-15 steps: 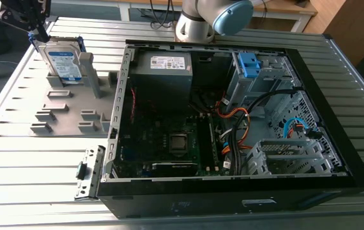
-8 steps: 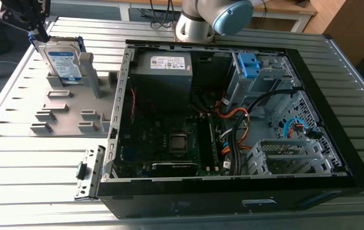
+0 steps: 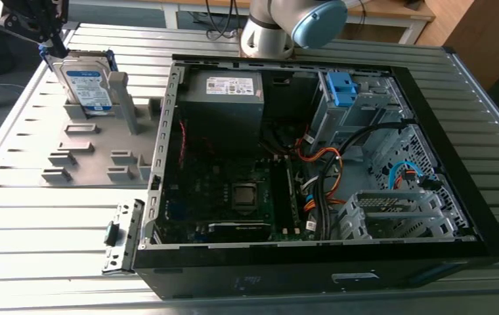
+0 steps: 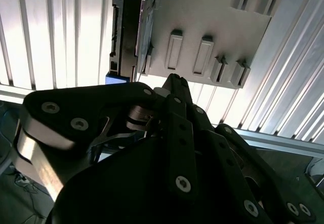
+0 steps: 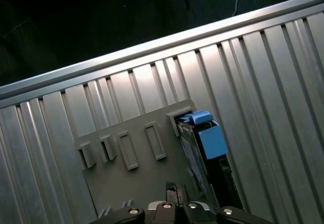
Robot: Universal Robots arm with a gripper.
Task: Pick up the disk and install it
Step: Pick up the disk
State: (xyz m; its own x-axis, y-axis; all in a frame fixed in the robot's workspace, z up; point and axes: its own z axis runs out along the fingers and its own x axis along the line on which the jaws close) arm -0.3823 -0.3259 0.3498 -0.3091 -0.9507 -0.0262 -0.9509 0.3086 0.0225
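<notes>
Our tool (image 3: 53, 47), pressed together and empty, hovers just above the upright disk (image 3: 86, 84), whose long axis is vertical.

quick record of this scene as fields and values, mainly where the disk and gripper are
disk: upright in the grey holder, at the exterior view's left
gripper: close over the disk's top corner
computer case: open, beside the holder, on the exterior view's right
blue bracket: inside the case
install: not yet done, disk outside the case
</notes>
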